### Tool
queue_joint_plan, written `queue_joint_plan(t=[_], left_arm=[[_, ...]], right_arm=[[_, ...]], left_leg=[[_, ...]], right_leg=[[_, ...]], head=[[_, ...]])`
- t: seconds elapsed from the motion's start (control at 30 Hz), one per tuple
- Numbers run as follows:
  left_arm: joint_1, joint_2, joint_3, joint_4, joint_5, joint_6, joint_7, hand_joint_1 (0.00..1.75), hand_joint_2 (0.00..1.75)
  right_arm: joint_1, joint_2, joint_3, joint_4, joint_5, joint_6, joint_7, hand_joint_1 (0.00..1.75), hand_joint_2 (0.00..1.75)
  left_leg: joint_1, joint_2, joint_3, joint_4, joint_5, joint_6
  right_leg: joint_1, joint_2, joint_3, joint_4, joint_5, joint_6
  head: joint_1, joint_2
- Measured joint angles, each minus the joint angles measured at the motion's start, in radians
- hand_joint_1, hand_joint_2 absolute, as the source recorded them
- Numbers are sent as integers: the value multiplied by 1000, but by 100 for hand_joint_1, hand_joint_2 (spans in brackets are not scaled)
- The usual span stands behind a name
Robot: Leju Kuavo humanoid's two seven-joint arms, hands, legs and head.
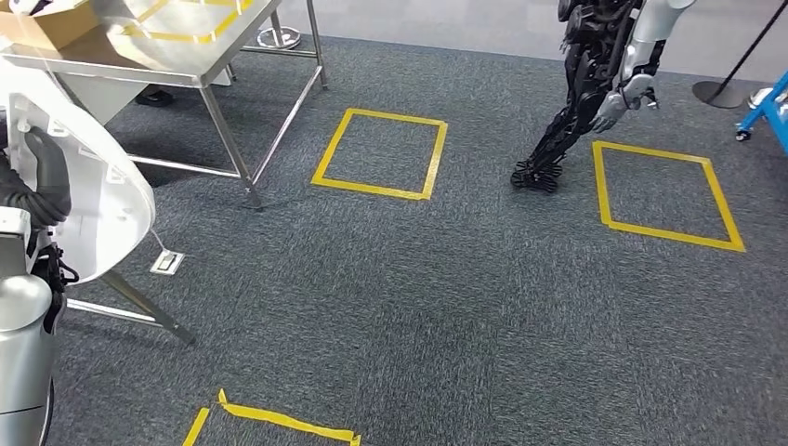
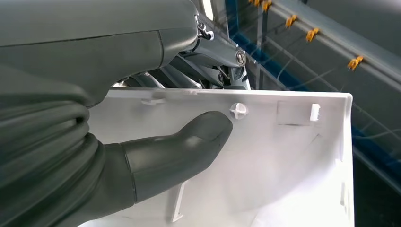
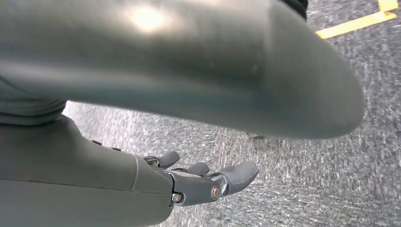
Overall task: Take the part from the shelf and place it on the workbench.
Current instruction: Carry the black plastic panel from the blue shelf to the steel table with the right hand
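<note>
Part (image 2: 265, 156), white moulded plastic panel with small clips and ribs, gripped by left hand (image 2: 156, 156), thumb pressed on its inner face, beside the robot's left side. Right hand (image 3: 198, 182) hanging with nothing in it, fingers loosely apart. Grey speckled carpet (image 1: 446, 307) with yellow tape squares (image 1: 381, 153); steel workbench (image 1: 158, 65) nearby.

The robot's left hand (image 2: 156, 156) grips a white moulded panel (image 2: 265, 156), its thick grey thumb (image 2: 189, 142) pressed flat on the inner face while the darker fingers (image 2: 208, 61) hook over the far edge. At near left, the silver left arm (image 1: 20, 353) rises bent. The right hand (image 3: 198, 182) hangs empty above the carpet, fingers loosely extended.
</note>
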Motion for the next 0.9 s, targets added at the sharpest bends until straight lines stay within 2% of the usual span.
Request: queue_joint_plan(t=[0.03, 0.07, 0.1, 0.13, 0.17, 0.2, 0.27, 0.3, 0.33, 0.37, 0.4, 0.43, 0.47, 0.53, 0.57, 0.6, 0.63, 0.67, 0.7, 0.73, 0.77, 0.8, 0.83, 0.87, 0.9], left_arm=[[2, 1, -1, -1, 0, 1, 1, 175, 175], [6, 1, -2, -1, 0, 2, 3, 175, 175], [11, 1, -3, -2, -1, 3, 4, 175, 175], [15, 2, -3, -5, -2, 4, 6, 175, 175], [18, 4, -2, -9, -2, 6, 8, 175, 175], [19, 7, -2, -14, -3, 7, 10, 175, 175], [21, 11, -2, -26, -5, 9, 13, 175, 175], [22, 13, -2, -30, -5, 10, 14, 175, 175], [24, 15, -2, -33, -6, 10, 15, 175, 175], [26, 17, -1, -35, -6, 11, 16, 175, 175], [28, 19, -1, -38, -6, 11, 16, 175, 175], [28, 21, -1, -41, -6, 11, 16, 175, 175], [27, 22, 0, -44, -6, 12, 16, 175, 175], [27, 20, -1, -48, -8, 12, 17, 175, 175], [29, 18, -1, -48, -9, 12, 19, 175, 175], [31, 16, -2, -50, -12, 12, 22, 175, 175], [33, 16, -2, -52, -15, 12, 27, 175, 175], [35, 16, -2, -55, -19, 12, 32, 175, 175], [36, 16, -2, -60, -23, 12, 37, 175, 175], [36, 16, -1, -64, -27, 12, 40, 175, 175], [36, 16, -1, -68, -29, 12, 43, 175, 175], [37, 16, 0, -71, -30, 12, 45, 175, 175], [38, 17, 1, -73, -31, 12, 46, 175, 175], [40, 18, 2, -74, -31, 12, 48, 175, 175], [43, 21, 4, -76, -32, 12, 48, 175, 175]], right_arm=[[2, 0, 0, 0, 1, 0, 0, 0, 0], [3, 1, 0, 0, 2, 1, 0, 0, 0], [4, 1, 0, 0, 3, 2, 0, 0, 0], [4, 1, 0, 0, 3, 2, 1, 0, 0], [4, 2, 0, 0, 4, 3, 1, 0, 0], [3, 3, 0, 0, 4, 4, 2, 0, 0], [2, 5, 0, 0, 4, 5, 3, 0, 0], [1, 5, 0, 0, 4, 6, 3, 0, 0], [0, 5, 0, 0, 4, 6, 3, 0, 0], [-2, 5, 0, 0, 4, 6, 3, 0, 0], [-3, 5, 0, 0, 4, 6, 3, 0, 0], [-4, 5, 0, 0, 4, 6, 3, 0, 0], [-4, 5, 0, 0, 4, 6, 3, 0, 0], [-2, 5, 0, 0, 4, 6, 3, 0, 0], [-1, 5, 0, 0, 4, 6, 3, 0, 0], [0, 5, 0, 0, 4, 6, 4, 0, 0], [0, 5, 0, 0, 4, 6, 5, 0, 0], [0, 5, 0, 0, 4, 6, 5, 0, 0], [0, 6, 0, 0, 4, 6, 6, 0, 0], [-1, 5, 0, 0, 5, 6, 8, 0, 0], [-1, 5, 0, 0, 6, 6, 9, 0, 0], [-1, 5, 0, 0, 8, 6, 11, 0, 0], [-2, 5, 0, 0, 9, 6, 13, 0, 0], [-3, 5, 0, 0, 10, 6, 14, 0, 0], [-4, 6, 0, 0, 10, 6, 14, 0, 0]], left_leg=[[-1, 21, -29, 68, -34, -2], [0, 31, -54, 128, -60, -5], [0, 35, -67, 165, -70, -7], [0, 38, -58, 158, -60, -8], [0, 45, -29, 111, -34, -8], [-1, 61, 13, 41, -3, -8], [-6, 95, 81, -78, 32, 2], [-8, 102, 93, -103, 37, 10], [-10, 97, 94, -108, 36, 19], [-10, 84, 92, -109, 39, 26], [-8, 72, 90, -110, 42, 31], [-6, 61, 89, -111, 45, 37], [-4, 51, 87, -112, 48, 43], [-1, 28, 82, -112, 53, 50], [-1, 16, 78, -111, 54, 52], [-1, 1, 74, -109, 56, 52], [-1, -13, 71, -107, 57, 51], [-1, -28, 69, -106, 58, 50], [-1, -42, 68, -105, 60, 48], [0, -55, 68, -105, 62, 44], [0, -68, 66, -105, 64, 40], [1, -79, 64, -105, 66, 34], [3, -90, 62, -107, 70, 28], [4, -102, 59, -111, 73, 20], [5, -105, 56, -112, 76, 15]], right_leg=[[1, -14, -1, 0, 0, -2], [2, -30, -2, 0, -1, -3], [3, -46, -3, 1, -1, -4], [3, -60, -3, 1, -2, -3], [3, -75, -2, 2, -3, -2], [3, -88, -2, 4, -5, 0], [7, -110, 0, 9, -10, 8], [9, -118, 1, 11, -12, 13], [11, -128, 3, 12, -14, 17], [11, -137, 4, 13, -14, 21], [9, -136, 5, 16, -18, 27], [6, -120, 2, 28, -28, 34], [3, -91, -10, 58, -49, 41], [-3, -31, -64, 174, -112, 51], [-4, -18, -97, 241, -139, 53], [-5, -13, -121, 288, -151, 53], [-5, -11, -129, 299, -144, 52], [-5, -6, -115, 268, -118, 48], [-5, 6, -83, 204, -81, 43], [-5, 31, -47, 131, -52, 38], [-5, 51, -18, 70, -30, 33], [-3, 65, 0, 33, -21, 31], [-1, 69, 6, 20, -21, 29], [1, 56, 7, 17, -18, 26], [0, 42, 8, 12, -14, 21]], head=[[-2, 0], [-3, 0], [-2, 0], [-2, 0], [-3, 0], [-3, 0], [-2, 0], [-2, 0], [-2, 0], [-1, 0], [-1, 0], [-1, 0], [-1, 0], [1, 0], [2, 0], [3, 0], [3, 0], [4, 0], [4, 0], [4, 0], [4, 0], [4, 0], [4, 0], [5, 0], [5, 0]])
